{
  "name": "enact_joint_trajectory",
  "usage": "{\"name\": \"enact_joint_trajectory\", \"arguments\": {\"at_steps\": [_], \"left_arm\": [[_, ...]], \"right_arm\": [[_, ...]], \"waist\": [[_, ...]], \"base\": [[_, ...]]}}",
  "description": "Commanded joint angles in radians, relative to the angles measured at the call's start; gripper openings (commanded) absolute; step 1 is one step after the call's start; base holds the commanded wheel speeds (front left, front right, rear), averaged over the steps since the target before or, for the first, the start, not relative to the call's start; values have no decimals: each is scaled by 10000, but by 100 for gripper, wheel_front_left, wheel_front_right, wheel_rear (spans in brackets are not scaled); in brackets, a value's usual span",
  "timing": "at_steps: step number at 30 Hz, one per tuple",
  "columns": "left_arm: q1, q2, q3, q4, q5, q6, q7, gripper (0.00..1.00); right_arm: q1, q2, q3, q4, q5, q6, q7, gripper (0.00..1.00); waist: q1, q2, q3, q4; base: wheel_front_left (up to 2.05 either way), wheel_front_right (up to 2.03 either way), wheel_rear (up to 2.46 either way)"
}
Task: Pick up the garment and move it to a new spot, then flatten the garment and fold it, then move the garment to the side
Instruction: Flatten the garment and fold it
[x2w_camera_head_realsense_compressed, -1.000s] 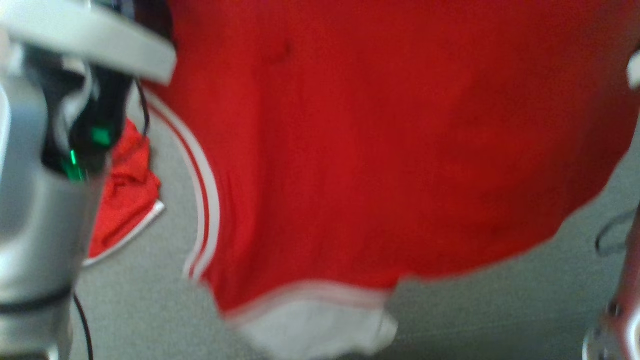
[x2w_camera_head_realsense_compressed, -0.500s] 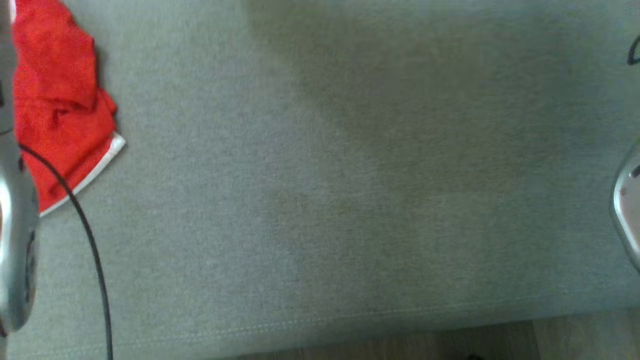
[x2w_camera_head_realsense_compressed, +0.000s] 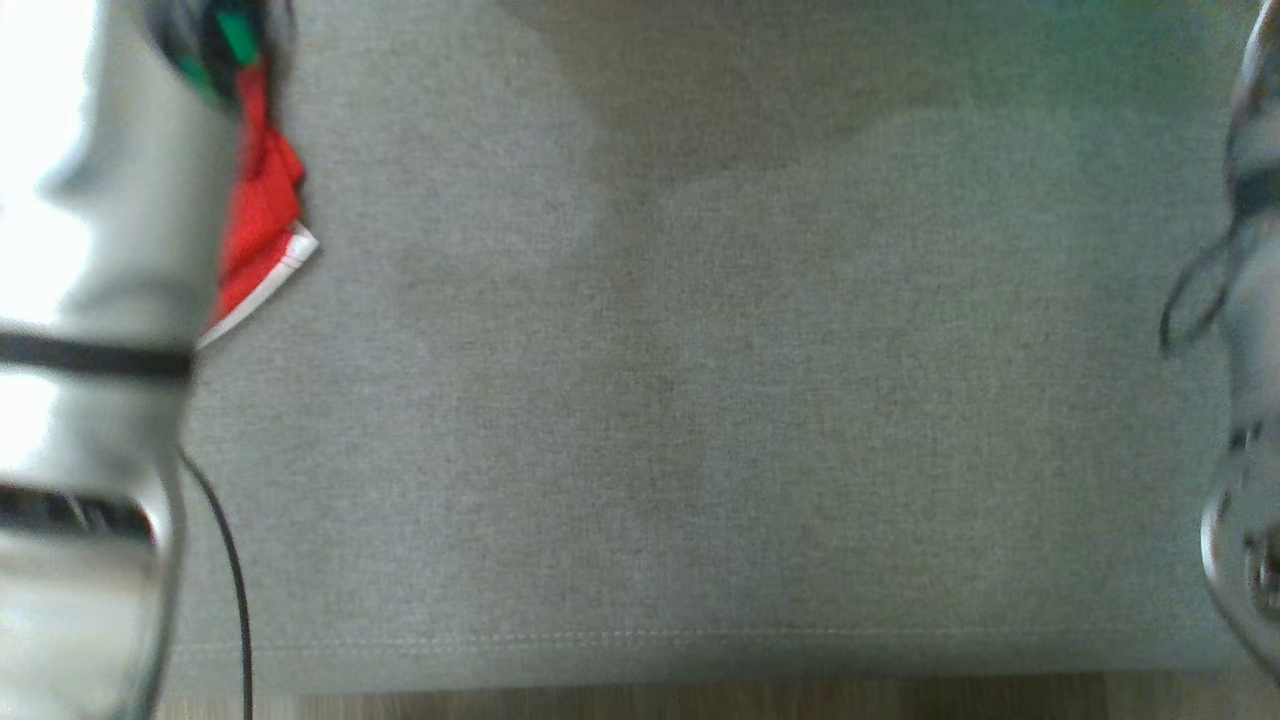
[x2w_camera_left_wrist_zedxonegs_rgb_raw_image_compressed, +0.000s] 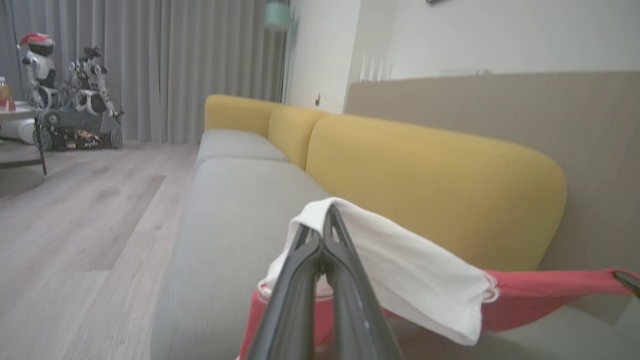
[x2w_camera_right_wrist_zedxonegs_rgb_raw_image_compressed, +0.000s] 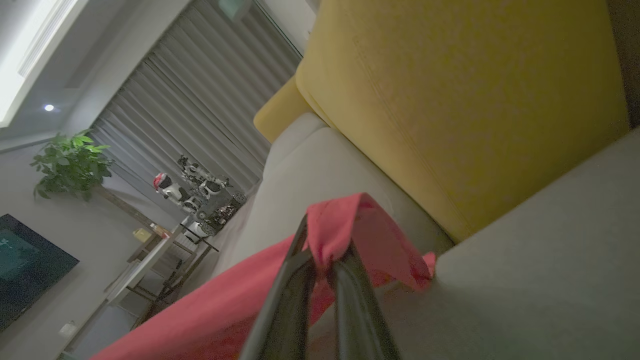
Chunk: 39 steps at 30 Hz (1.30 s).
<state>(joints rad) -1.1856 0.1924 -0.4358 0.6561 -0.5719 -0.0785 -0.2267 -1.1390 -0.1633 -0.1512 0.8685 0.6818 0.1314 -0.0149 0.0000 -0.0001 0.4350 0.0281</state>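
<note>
Over a grey sofa seat (x2w_camera_head_realsense_compressed: 700, 400), the red garment (x2w_camera_left_wrist_zedxonegs_rgb_raw_image_compressed: 540, 295) hangs stretched in the air between 2 grippers, in front of the yellow backrest (x2w_camera_left_wrist_zedxonegs_rgb_raw_image_compressed: 425, 175). In the left wrist view, the left gripper (x2w_camera_left_wrist_zedxonegs_rgb_raw_image_compressed: 320, 230) has its 2 dark fingers pressed together on the garment's white band (x2w_camera_left_wrist_zedxonegs_rgb_raw_image_compressed: 400, 260), which drapes over the fingertips and falls to the right, the red cloth running on toward the frame's right edge. In the right wrist view, the right gripper (x2w_camera_right_wrist_zedxonegs_rgb_raw_image_compressed: 325, 255) is clamped on a bunched red fold of the garment, with the rest of the cloth trailing down to the lower left.

From the head camera, the pale left arm (x2w_camera_head_realsense_compressed: 90, 250) fills the left edge and the right arm (x2w_camera_head_realsense_compressed: 1250, 400) the right, both blurred. A red cloth (x2w_camera_head_realsense_compressed: 262, 215) with a white edge lies on the seat just beside the left arm; it is separate from the held garment. A thin black cable (x2w_camera_head_realsense_compressed: 235, 580) hangs below that arm. Grey curtains (x2w_camera_left_wrist_zedxonegs_rgb_raw_image_compressed: 150, 65) and a wood floor (x2w_camera_left_wrist_zedxonegs_rgb_raw_image_compressed: 75, 225) lie beyond.
</note>
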Motion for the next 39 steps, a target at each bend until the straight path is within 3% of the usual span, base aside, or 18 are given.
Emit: {"name": "enact_joint_trajectory", "arguments": {"at_steps": [1,6,17,31,39], "left_arm": [[-86,530,182,-252,85,-39,-105,0],[2171,838,-347,-119,2,-248,-96,0],[6072,1979,-1694,-717,-671,-495,1190,0],[8394,3478,-3087,-3210,-2218,-519,2937,0],[9401,4622,-3604,-5000,-3528,-520,3991,0]], "right_arm": [[-88,-117,163,-312,94,-7,-64,0],[1469,-361,485,347,723,-7,213,0],[3860,-848,2051,1151,801,-7,1854,0],[5639,-1792,3465,672,1297,-7,3766,0],[6606,-2640,4106,-203,1862,-7,5624,0]], "waist": [[0,1,-245,78],[0,1,-1042,55],[0,1,-2642,-119],[0,1,-3836,-170],[0,1,-4490,-275]], "base": [[0,0,0],[0,0,0],[0,0,0],[0,0,0],[0,0,0]]}}
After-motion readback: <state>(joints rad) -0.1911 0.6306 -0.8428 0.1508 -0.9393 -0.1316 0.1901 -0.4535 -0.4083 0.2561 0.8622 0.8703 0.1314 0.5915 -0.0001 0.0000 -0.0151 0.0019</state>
